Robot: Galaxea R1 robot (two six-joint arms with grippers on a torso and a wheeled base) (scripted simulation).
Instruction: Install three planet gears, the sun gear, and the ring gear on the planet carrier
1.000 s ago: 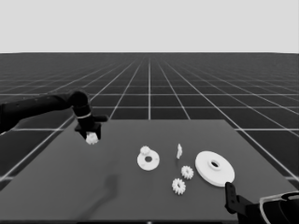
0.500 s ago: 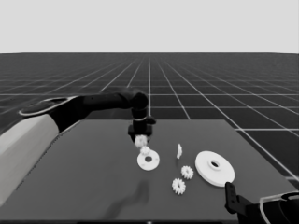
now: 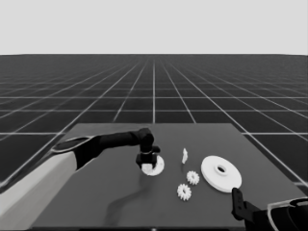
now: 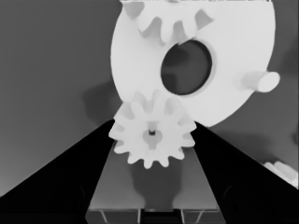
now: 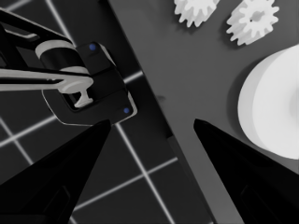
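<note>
Matt, smooth white finish on the smaller round part [image 4: 233,56] and the toothed gear [image 4: 152,135]; matt black fingers [image 4: 60,182]; matt dark table [image 3: 120,192], smooth throughout.

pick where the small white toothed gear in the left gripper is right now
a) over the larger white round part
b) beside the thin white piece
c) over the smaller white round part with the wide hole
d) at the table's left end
c: the left gripper holds the small white toothed gear at the edge of the smaller white round part; the larger white round part lies apart on the right.
</note>
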